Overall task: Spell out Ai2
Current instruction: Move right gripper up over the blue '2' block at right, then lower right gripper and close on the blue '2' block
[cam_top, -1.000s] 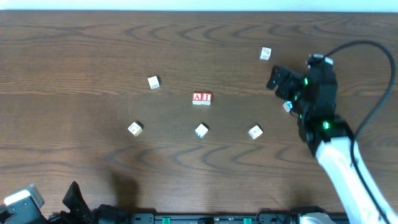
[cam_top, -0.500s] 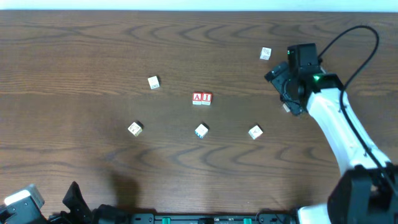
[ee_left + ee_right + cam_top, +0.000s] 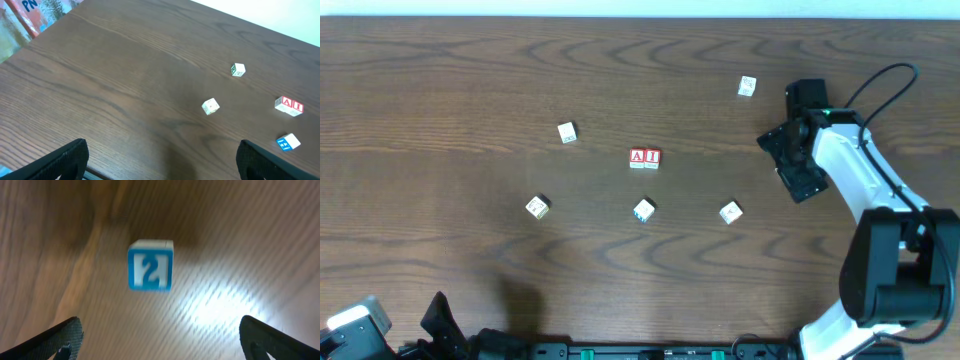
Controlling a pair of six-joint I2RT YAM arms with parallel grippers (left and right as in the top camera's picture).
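**Q:** Where is the 2 (image 3: pixel 150 266)?

**A:** It lies on the table (image 3: pixel 240 240), blue face toward the right wrist camera. That puts it at 12 o'clock from the right gripper (image 3: pixel 160 325). The picture is a little blurred.

**Q:** Is that gripper holding it?

**A:** No. Its jaws are spread wide, with the fingers at 5 and 7 o'clock in the picture. The cube sits clear of both.

**Q:** And from above?

**A:** The right gripper (image 3: pixel 798 165) hangs at 3 o'clock from the A (image 3: pixel 637 158) and I (image 3: pixel 653 158), well apart from them. I cannot see the 2 there.

**Q:** How do A and I sit?

**A:** They are touching near the table's middle, with the I at the A's 3 o'clock and both red frames facing up.

**Q:** What about the left gripper (image 3: pixel 162 150)?

**A:** Its jaws are wide apart and hold nothing, high over the table's near edge.

**Q:** Anything else?

**A:** Five pale cubes lie around the pair. There is a cube (image 3: pixel 567 132) at 10 o'clock and a cube (image 3: pixel 537 207) at 8. Another cube (image 3: pixel 644 210) is at 6, a cube (image 3: pixel 730 212) at 4 and a cube (image 3: pixel 747 86) at 2. None touches another.
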